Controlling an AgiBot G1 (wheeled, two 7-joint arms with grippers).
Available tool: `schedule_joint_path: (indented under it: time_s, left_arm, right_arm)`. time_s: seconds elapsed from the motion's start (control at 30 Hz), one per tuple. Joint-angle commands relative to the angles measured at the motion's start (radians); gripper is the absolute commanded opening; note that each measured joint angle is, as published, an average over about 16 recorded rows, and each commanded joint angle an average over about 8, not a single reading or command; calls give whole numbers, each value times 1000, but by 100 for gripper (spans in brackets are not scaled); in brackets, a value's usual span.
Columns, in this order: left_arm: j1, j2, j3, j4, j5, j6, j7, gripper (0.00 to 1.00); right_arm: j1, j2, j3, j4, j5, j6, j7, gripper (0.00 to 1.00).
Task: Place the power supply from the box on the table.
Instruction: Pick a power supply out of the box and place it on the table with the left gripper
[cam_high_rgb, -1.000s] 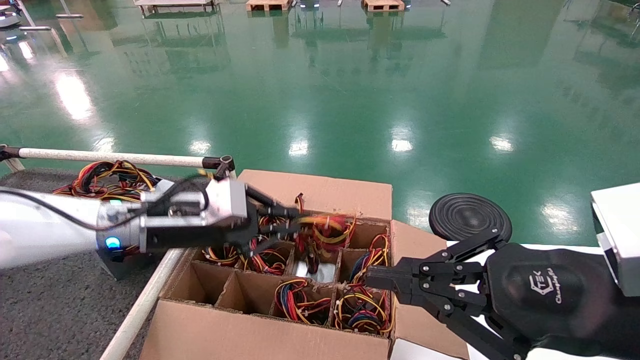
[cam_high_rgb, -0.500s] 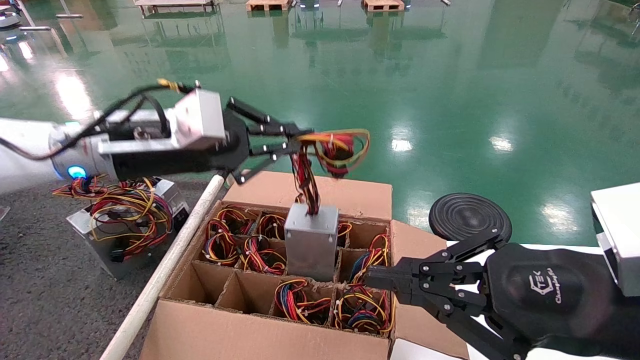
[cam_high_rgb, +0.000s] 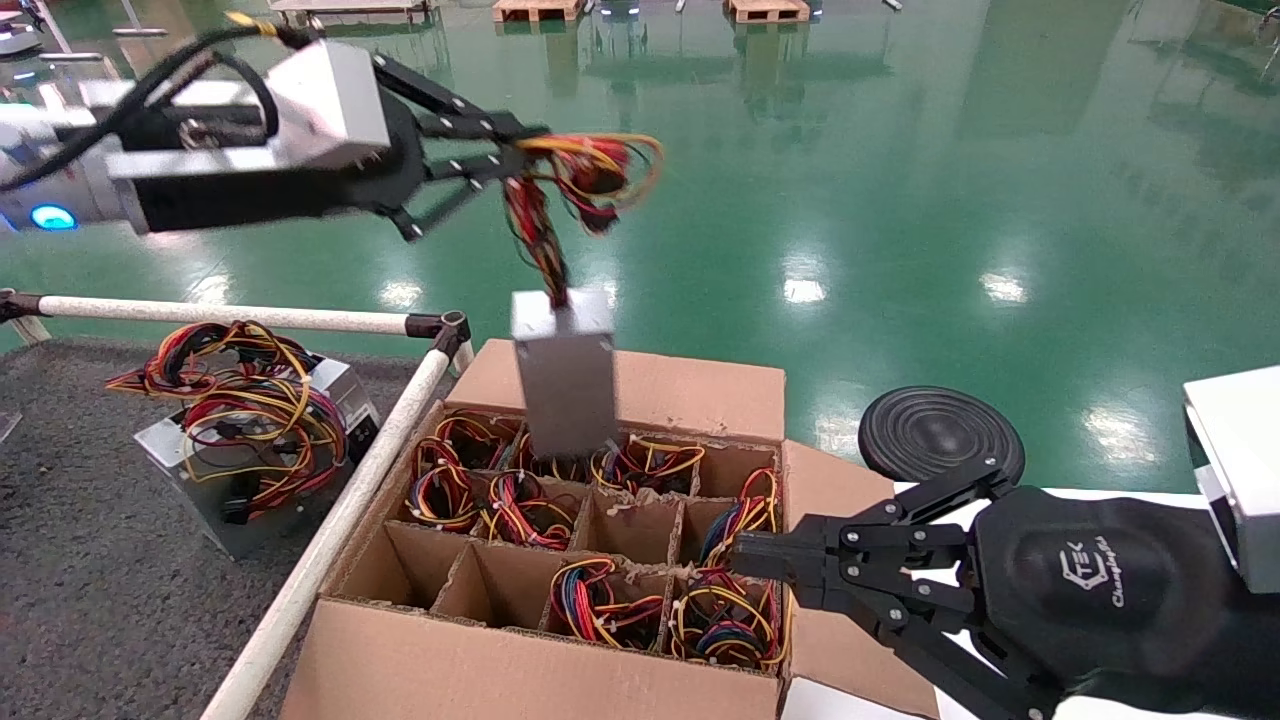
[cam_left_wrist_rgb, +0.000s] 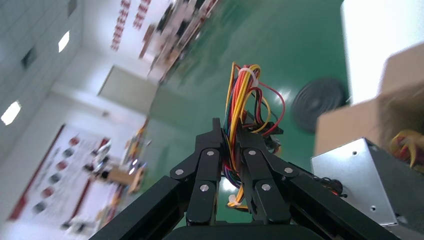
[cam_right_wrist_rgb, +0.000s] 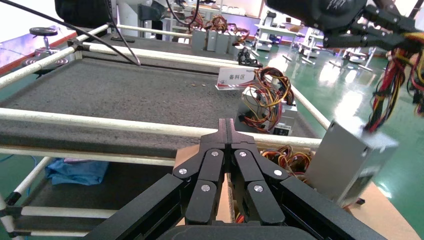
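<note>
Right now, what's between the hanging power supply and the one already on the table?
In the head view, the white pipe rail and the box's left wall lie between the hanging power supply, held by the left hand, and the one on the table.

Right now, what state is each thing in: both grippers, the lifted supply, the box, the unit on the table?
left gripper: shut on the wire bundle, raised over the box
power supply: hanging by its wires, tilted, clear of its cell
box: flaps open, several cells empty
right gripper: shut, empty, at the box's edge
second supply: resting on the table
</note>
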Motion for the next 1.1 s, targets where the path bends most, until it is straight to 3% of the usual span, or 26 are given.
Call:
schedule_joint_path:
  time_s: [0.03, 0.73, 1.1]
  left_arm:
    - [-17, -5, 1, 6, 20, -21, 5, 0]
    - [-220, -17, 38, 187, 251, -335, 64, 0]
    - [-269, -43, 79, 272, 324, -412, 64, 0]
  right_arm:
    - [0, 0, 0, 0, 0, 0, 0, 0]
    - [0, 0, 0, 0, 0, 0, 0, 0]
    - [0, 0, 0, 0, 0, 0, 0, 0]
